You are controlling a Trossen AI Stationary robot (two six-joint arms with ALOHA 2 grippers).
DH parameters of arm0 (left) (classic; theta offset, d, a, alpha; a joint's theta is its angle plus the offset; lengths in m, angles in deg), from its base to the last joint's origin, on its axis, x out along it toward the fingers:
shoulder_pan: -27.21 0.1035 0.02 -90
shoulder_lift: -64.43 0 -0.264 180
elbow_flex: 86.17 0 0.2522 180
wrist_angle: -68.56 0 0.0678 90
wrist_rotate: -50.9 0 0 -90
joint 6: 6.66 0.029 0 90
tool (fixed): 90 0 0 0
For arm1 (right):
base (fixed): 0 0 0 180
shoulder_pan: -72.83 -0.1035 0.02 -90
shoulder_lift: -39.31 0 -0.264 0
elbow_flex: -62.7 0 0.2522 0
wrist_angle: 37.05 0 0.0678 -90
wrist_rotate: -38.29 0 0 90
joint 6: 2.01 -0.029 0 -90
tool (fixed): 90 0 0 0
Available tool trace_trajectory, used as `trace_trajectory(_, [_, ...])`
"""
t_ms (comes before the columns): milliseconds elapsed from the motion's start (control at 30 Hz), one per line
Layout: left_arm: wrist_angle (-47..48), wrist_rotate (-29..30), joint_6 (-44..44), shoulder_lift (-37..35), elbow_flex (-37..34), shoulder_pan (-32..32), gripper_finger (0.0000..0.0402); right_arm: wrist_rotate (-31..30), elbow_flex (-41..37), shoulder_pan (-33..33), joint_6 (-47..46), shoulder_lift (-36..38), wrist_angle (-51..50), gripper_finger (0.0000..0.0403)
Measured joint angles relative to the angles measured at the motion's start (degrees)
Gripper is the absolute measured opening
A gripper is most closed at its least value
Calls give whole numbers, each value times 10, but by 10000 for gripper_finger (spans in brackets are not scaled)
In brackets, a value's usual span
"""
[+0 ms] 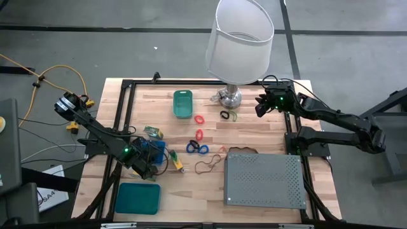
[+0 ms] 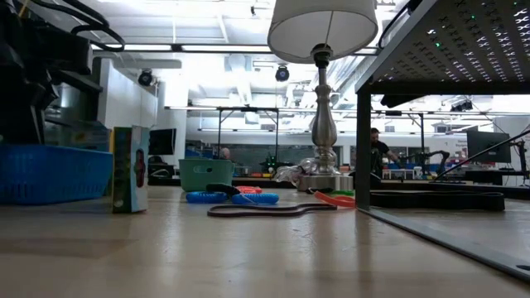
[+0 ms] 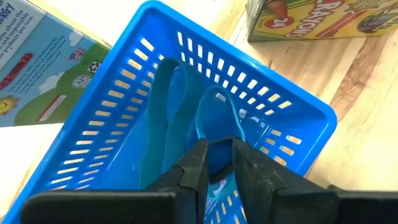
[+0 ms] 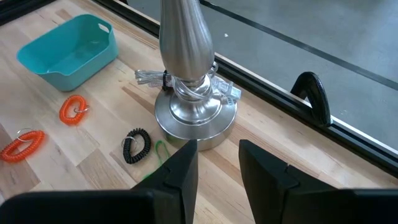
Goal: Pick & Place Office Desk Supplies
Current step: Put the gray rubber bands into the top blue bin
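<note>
Fingers (image 3: 200, 171) of the left arm pinch a blue loop (image 3: 214, 118) inside the blue basket (image 3: 311, 112).

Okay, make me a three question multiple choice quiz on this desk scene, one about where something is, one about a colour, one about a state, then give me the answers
1. Where is the left gripper?
A. Over the blue basket
B. Beside the lamp
C. Above the grey box

2. What colour is the coiled loop closest to the lamp base?
A. Orange
B. Black
C. Blue

3. How do the right gripper's fingers stand?
A. Shut on a coil
B. Open, holding nothing
C. Shut on the lamp

Answers:
1. A, the left wrist view looks past the fingers into the basket.
2. B, the right wrist view shows the black coil by the base.
3. B, a clear gap shows between the fingers.
</note>
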Motion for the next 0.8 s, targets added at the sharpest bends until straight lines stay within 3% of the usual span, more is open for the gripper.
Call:
trace_trajectory(200, [1,0,4,-4,1,1,69,0,0,0,0,0,0,105])
trace_trajectory(500, [-1,2,85,-105,13,59,69,0,0,0,0,0,0,105])
trace_trajectory(800, [-65,0,204,-101,13,104,69,0,0,0,0,0,0,105])
